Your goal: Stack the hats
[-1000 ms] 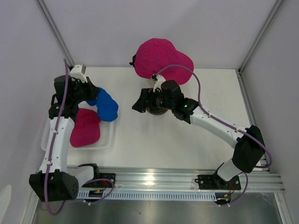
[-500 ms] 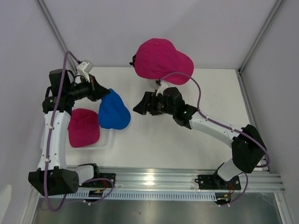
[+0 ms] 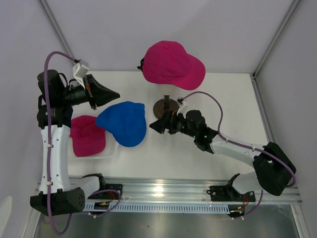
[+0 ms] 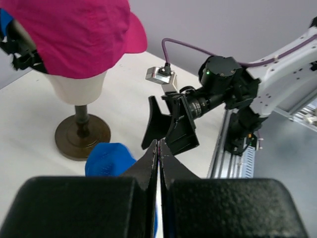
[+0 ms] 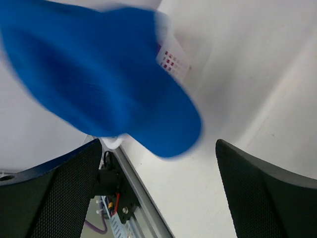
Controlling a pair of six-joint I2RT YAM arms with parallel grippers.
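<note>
A blue hat (image 3: 124, 123) hangs in the air above the table, just right of the basket, clear of my left gripper (image 3: 115, 94), which is shut on nothing. From the left wrist, the shut jaws (image 4: 158, 145) show a patch of the blue hat (image 4: 109, 157) beneath them. My right gripper (image 3: 156, 125) stands open just right of the blue hat and faces it. In the right wrist view, blurred blue fabric (image 5: 99, 74) hangs ahead of its wide-open fingers (image 5: 59, 193). One pink hat (image 3: 171, 63) sits on the mannequin head; another pink hat (image 3: 88, 135) lies in the basket.
The white basket (image 3: 113, 152) stands at the left of the table under the left arm. The mannequin head (image 4: 77, 87) rises on a dark round stand (image 3: 166, 105) at the back middle, just behind the right gripper. White walls enclose the table, and a metal rail runs along its near edge.
My left gripper has lifted the blue hat out of the basket and carried it right. The right gripper has drawn back from the stand, lowered toward the hat and opened wider.
</note>
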